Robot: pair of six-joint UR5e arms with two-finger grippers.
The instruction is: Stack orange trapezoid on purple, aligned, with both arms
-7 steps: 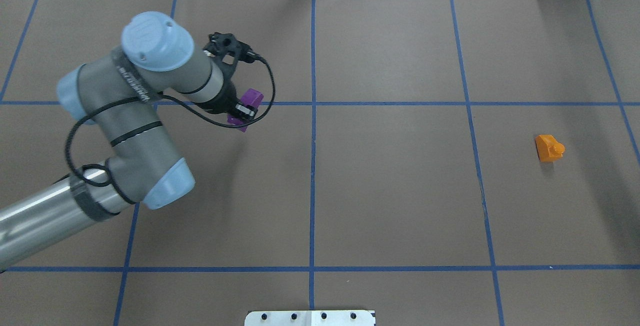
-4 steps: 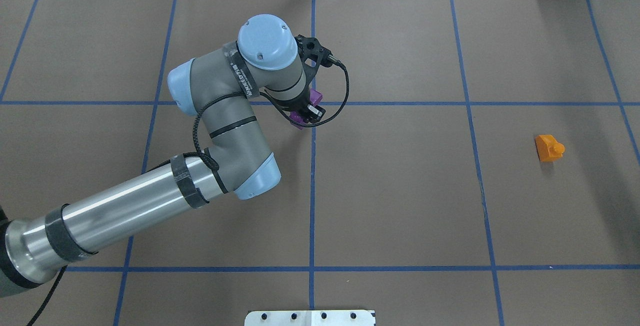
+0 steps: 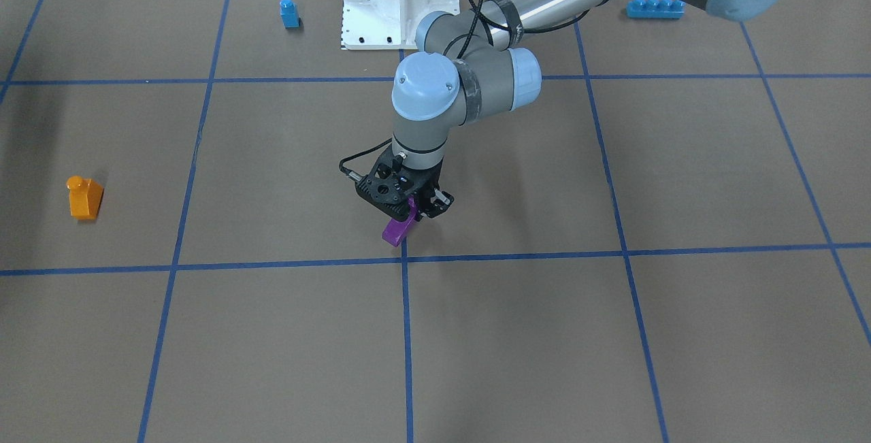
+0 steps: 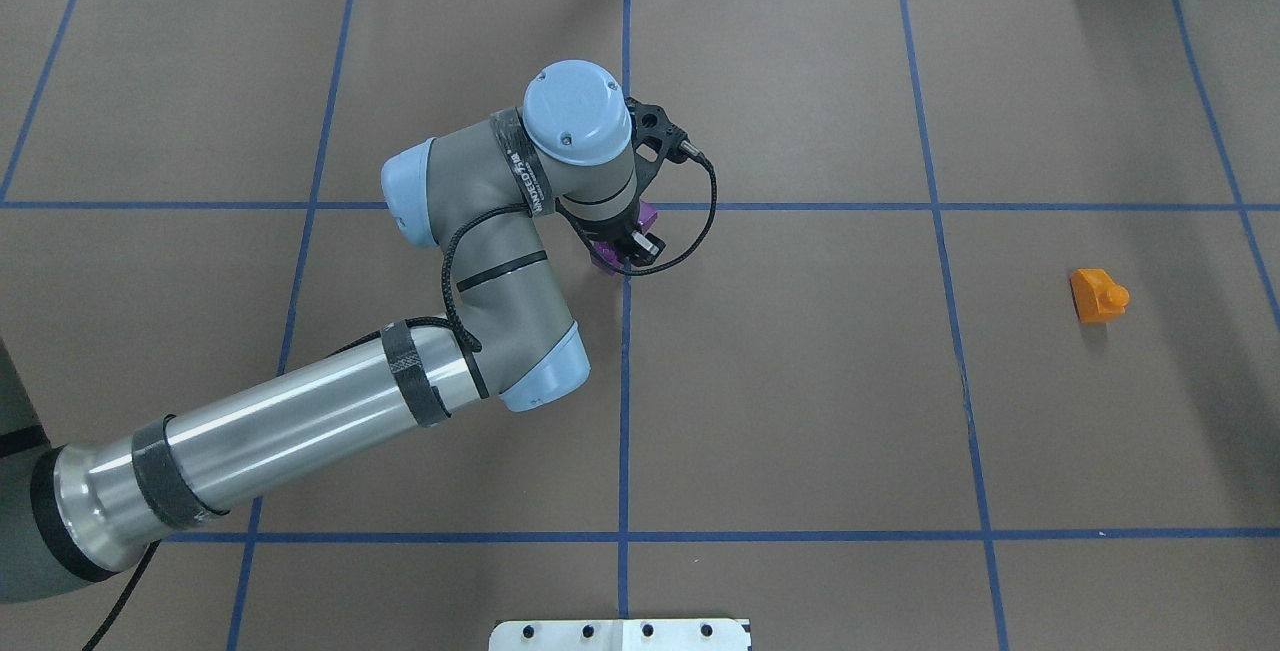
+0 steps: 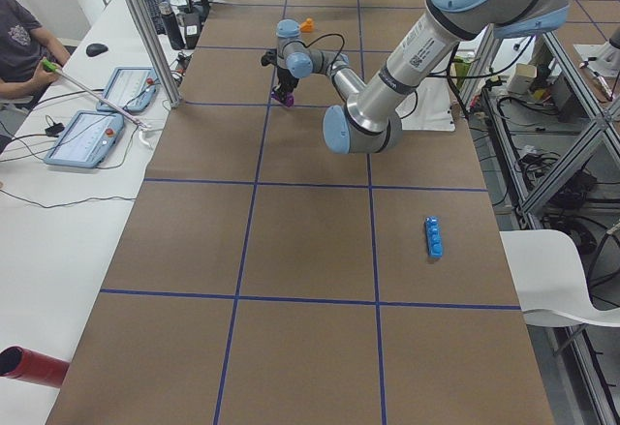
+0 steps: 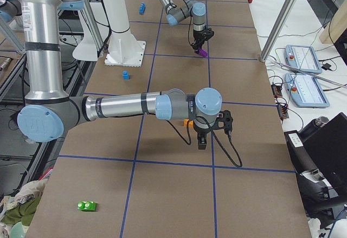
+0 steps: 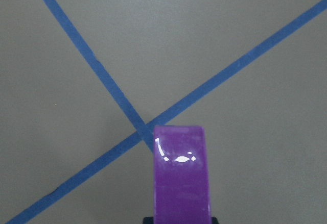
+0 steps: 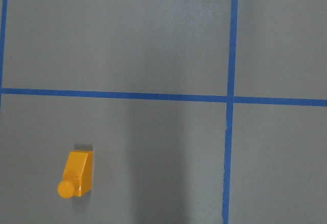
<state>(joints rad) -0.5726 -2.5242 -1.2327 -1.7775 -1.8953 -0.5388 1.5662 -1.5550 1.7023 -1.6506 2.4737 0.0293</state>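
My left gripper [image 3: 414, 214] is shut on the purple block [image 3: 396, 231] and holds it just above the table at the central tape crossing. The block also shows in the overhead view [image 4: 604, 257] and fills the bottom of the left wrist view [image 7: 181, 178]. The orange trapezoid [image 4: 1098, 295] lies alone on the table far to my right, and it also shows in the front view [image 3: 85, 197] and the right wrist view [image 8: 77, 174]. My right gripper [image 6: 203, 141] shows only in the exterior right view, over the orange trapezoid's area. I cannot tell whether it is open or shut.
A small blue one-stud block [image 3: 289, 13] and a blue four-stud brick [image 3: 654, 7] lie near the white robot base [image 3: 398, 1]. A green brick [image 6: 87, 206] lies at the table's near right end. Blue tape lines divide the brown table.
My left arm has swung right with the purple block, from the left cell to the central tape crossing. The orange trapezoid has not moved.
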